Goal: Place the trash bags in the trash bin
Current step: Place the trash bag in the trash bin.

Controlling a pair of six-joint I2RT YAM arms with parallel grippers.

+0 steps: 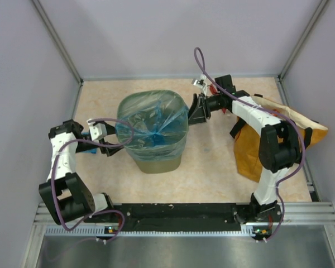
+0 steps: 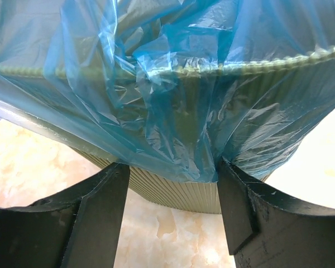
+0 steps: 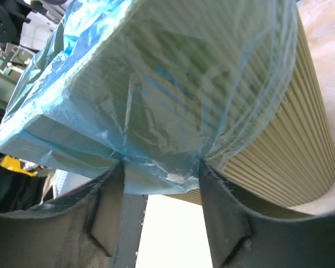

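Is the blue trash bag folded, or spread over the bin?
Spread: the trash bag covers the mouth of the trash bin, its film hanging over the rim outside.

Mustard-orange sack [image 1: 247, 155] on beige table [image 1: 212, 167], right side

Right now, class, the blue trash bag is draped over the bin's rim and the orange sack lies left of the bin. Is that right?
Not quite: the orange sack lies right of the bin, as the top external view shows. The blue trash bag is indeed draped over the bin's rim.
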